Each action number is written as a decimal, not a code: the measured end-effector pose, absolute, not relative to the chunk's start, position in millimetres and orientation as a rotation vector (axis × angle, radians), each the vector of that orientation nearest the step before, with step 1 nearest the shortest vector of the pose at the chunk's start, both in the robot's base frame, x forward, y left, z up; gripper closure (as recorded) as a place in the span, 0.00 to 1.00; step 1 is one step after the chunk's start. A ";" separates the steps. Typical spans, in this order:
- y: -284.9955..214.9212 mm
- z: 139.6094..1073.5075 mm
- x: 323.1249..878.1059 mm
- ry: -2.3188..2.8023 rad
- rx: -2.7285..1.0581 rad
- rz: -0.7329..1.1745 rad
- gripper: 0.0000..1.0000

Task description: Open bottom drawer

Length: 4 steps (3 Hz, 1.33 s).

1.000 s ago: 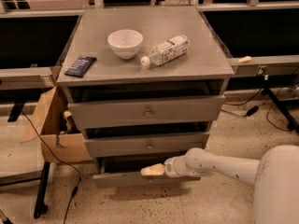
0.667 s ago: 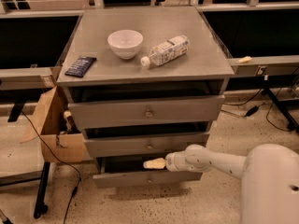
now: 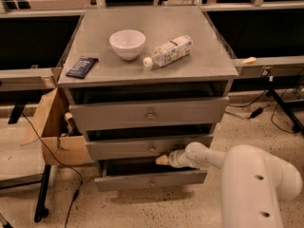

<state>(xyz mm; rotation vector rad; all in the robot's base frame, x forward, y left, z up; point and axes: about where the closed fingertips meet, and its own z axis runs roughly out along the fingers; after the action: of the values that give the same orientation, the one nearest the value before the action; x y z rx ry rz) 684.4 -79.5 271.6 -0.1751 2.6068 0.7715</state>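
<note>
The bottom drawer (image 3: 128, 182) is the slimmest grey front at the foot of the grey cabinet (image 3: 209, 61). It stands slightly pulled out, with a dark gap above its front. Its small knob (image 3: 151, 181) sits at the centre. My gripper (image 3: 161, 160) has a beige tip on a white arm that comes in from the lower right. It sits in that gap, just above the drawer's top edge and just under the middle drawer (image 3: 118, 149). It is a little right of the knob line.
The top drawer (image 3: 114, 114) and the middle drawer also stand slightly ajar. On the cabinet top lie a white bowl (image 3: 127, 42), a tipped bottle (image 3: 169, 51) and a dark packet (image 3: 81, 67). A cardboard box (image 3: 50, 127) stands at the left, and cables run over the floor at the right.
My gripper has moved down and forward and a little to the right, into the gap above the bottom drawer's front edge. The drawer front has hardly shifted.
</note>
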 end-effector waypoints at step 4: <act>-113.5 190.9 658.1 2.785 -0.031 0.725 1.00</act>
<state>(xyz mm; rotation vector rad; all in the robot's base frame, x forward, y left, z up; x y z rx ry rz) 658.1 -113.5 190.9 -0.0308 2.7850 0.7254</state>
